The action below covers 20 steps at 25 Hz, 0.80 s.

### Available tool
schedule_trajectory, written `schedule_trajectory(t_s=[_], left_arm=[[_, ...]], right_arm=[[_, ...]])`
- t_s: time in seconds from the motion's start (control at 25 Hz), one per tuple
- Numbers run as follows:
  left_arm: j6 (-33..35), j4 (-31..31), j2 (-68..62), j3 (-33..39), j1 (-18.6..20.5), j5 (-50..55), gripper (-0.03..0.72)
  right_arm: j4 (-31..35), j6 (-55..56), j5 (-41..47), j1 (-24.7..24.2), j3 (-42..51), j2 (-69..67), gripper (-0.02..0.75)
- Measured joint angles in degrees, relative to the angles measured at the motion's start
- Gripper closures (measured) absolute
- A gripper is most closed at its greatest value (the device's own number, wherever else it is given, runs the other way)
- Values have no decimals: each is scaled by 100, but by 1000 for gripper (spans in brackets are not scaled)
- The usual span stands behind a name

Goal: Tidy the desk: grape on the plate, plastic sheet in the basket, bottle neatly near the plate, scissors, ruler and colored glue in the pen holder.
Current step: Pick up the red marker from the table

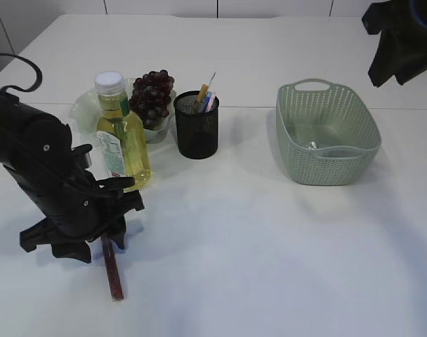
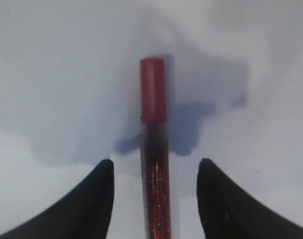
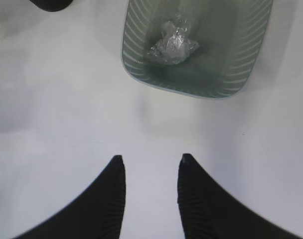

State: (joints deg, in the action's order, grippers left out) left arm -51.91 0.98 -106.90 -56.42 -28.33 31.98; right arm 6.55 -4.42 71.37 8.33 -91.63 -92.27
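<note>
Lying flat on the table (image 1: 270, 267), the colored glue (image 2: 154, 149) sits between the spread fingers of the left gripper (image 2: 155, 199), untouched. The right gripper (image 3: 151, 194) hangs empty, jaws apart, above bare table.

White counter (image 1: 284, 239), smooth and matte, filling nearly the whole exterior view and both wrist views. Faint seam running across at mid-depth, left to right, dividing the surface into a near slab and a far slab. Far edge meeting a pale wall (image 1: 164, 5), split by thin dark vertical joints into flat panels. Narrow grey strip at the far left edge, beyond the corner of the surface. Light soft and diffuse, coming from above, cool in tone. Blurred bluish-grey shadows pooled on the near slab, heavier toward the left. No hard highlights, only a dull sheen on the surface.
</note>
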Motion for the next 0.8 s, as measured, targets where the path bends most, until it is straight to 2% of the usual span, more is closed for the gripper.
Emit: schedule_trajectory(t_s=[0.8], left_arm=[[-163,11,-321,0,-57,-145,306]], right_arm=[[0,0,0,0,0,0,443]])
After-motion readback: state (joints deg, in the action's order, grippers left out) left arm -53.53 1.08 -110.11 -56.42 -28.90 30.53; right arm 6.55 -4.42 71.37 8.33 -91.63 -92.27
